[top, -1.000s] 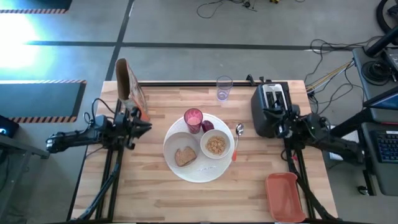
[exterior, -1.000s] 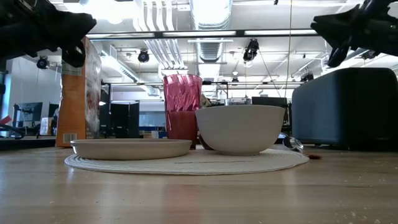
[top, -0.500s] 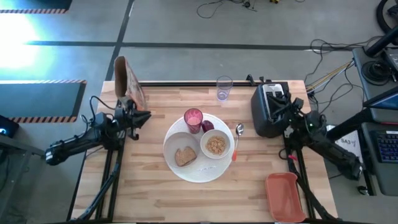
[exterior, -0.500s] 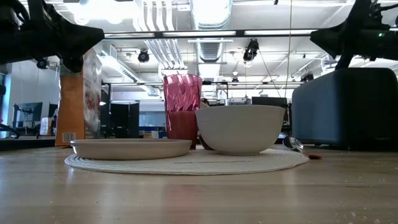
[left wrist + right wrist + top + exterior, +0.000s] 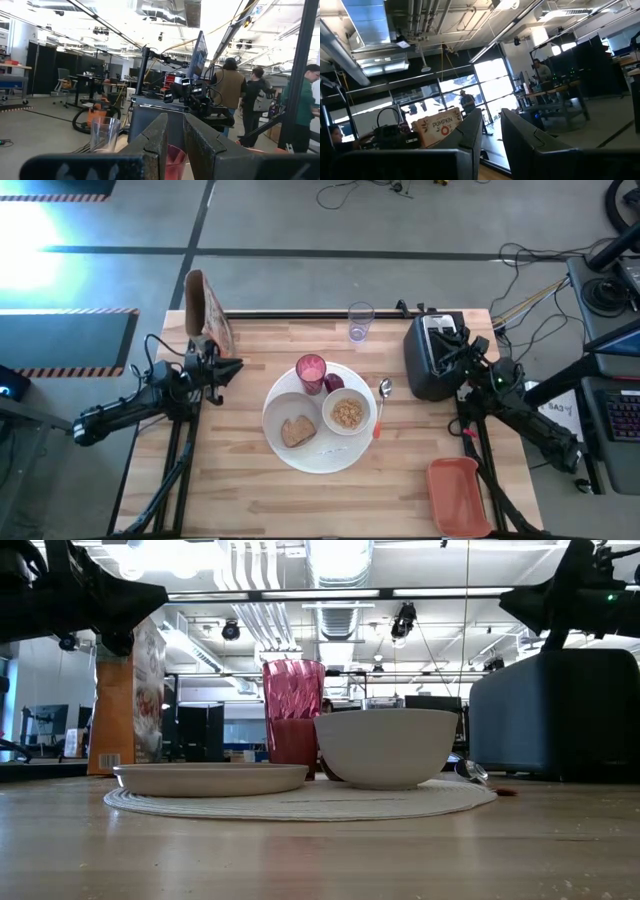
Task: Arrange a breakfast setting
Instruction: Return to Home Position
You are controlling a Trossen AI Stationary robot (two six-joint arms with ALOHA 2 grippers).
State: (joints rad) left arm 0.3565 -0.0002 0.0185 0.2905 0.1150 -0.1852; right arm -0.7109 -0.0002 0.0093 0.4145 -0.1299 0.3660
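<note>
Found the setting on the round woven mat at worktop centre: smooth white bowl of cereal, shallow small plate with toast, ribbed pink cup and small red fruit on its far side, spoon on bare wood just off its right rim, clear glass apart near the far edge. Logged left end effector beside the tall, thin cardboard box at the far-left corner and right end effector by the dark boxy toaster near the right edge, both empty, fingers pinched to a narrow slit. Judged remaining hazard: an arm link tipping the box or shoving the toaster toward the spoon.
</note>
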